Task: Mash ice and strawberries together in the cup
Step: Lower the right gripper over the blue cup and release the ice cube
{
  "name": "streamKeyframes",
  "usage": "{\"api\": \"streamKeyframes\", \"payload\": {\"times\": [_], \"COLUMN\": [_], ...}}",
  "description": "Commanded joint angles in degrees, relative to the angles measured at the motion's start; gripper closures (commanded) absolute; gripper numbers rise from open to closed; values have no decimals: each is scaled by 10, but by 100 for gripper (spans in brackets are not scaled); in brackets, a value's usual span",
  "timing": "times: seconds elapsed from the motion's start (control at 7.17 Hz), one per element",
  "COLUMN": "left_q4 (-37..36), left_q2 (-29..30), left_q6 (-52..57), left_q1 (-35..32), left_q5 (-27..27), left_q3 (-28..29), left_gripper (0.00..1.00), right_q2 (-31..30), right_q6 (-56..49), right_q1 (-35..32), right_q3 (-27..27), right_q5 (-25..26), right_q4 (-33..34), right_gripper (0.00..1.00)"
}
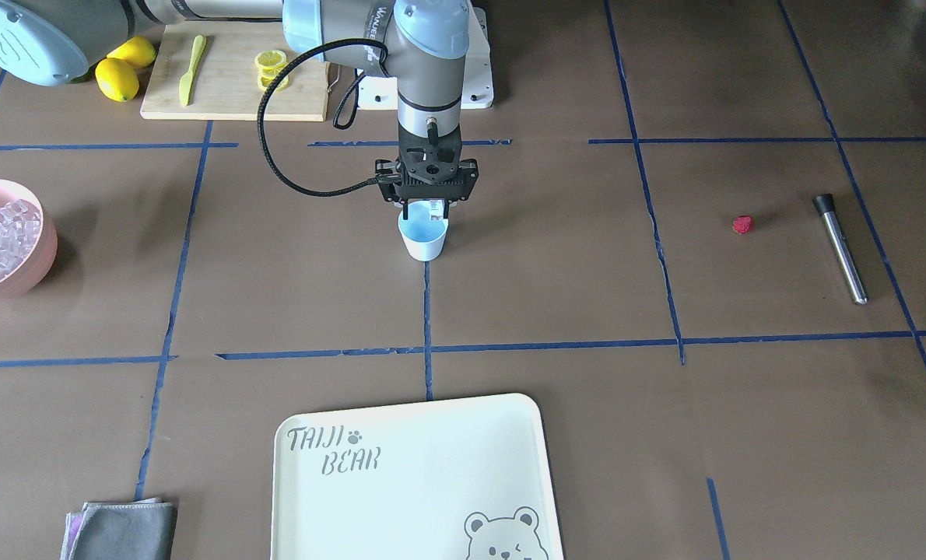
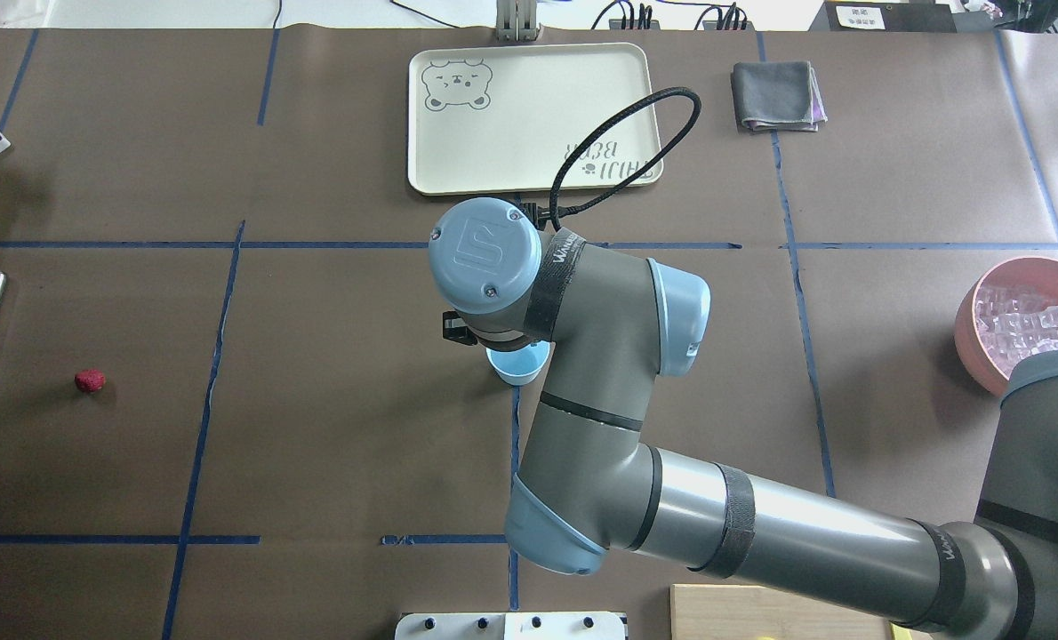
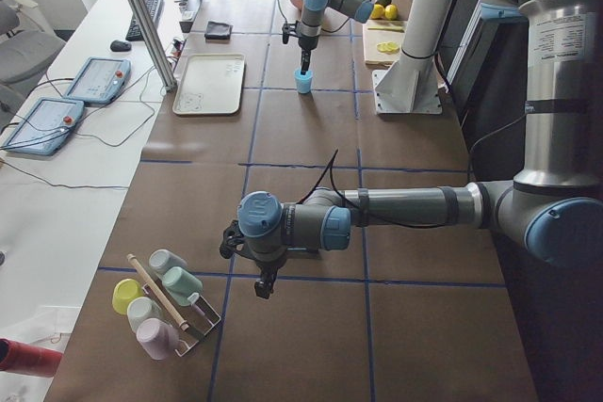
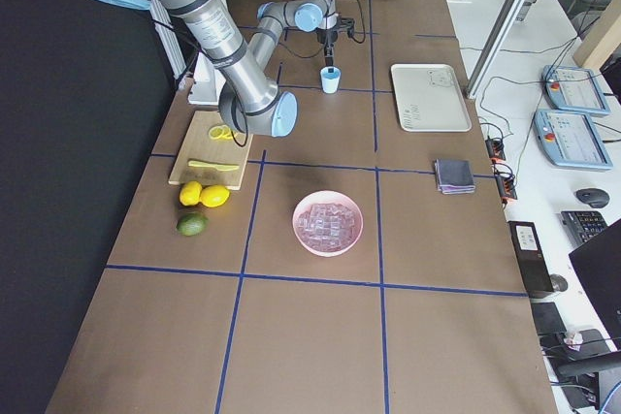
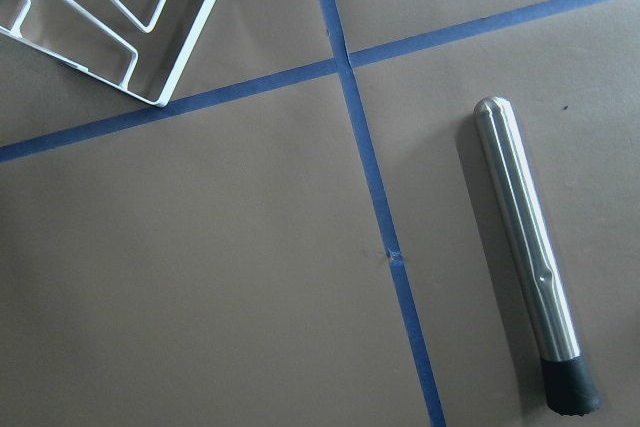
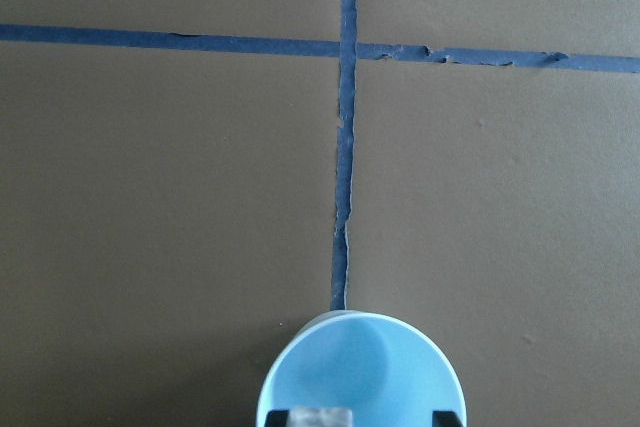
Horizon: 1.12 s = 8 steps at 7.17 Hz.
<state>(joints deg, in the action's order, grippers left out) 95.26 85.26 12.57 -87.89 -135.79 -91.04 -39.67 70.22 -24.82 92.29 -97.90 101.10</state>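
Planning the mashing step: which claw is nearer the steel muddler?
Left. The left claw hangs near the muddler, which lies at the right of its wrist view; the right claw is over the cup.

- From my remote station I see a long table (image 4: 320,336) covered in brown paper, crossed by blue tape lines (image 1: 432,350).
- A white side bench (image 3: 57,185) runs alongside, carrying two teach pendants (image 3: 94,77), cables and a mouse.
- A grey office chair (image 3: 24,49) stands at the left view's edge; daylight washes the far end.
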Motion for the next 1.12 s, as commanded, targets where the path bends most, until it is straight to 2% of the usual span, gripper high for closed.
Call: {"api": "streamKeyframes", "payload": {"times": [0.0,0.42,0.56,0.7,0.98], "left_q4": [1,1,1,2,1], "left_q2": [0,0,0,0,0], "left_q6": [0,0,0,0,0], "left_q1": [0,0,0,0,0], "left_q5": [0,0,0,0,0], "left_q3": [0,-2,-2,-2,-2], "left_gripper": [0,0,0,0,0], "right_q2": [-3,-7,-17,-41,-127], "right_q6": [0,-5,-11,-28,-122], "right_q1": [-1,-14,-35,-64,-135], "right_q3": [2,5,6,24,104], "right_q5": [-1,-8,-32,-58,-110], "right_q4": [-12,-12,-11,-11,-11], "right_gripper": [2,2,2,2,2]}}
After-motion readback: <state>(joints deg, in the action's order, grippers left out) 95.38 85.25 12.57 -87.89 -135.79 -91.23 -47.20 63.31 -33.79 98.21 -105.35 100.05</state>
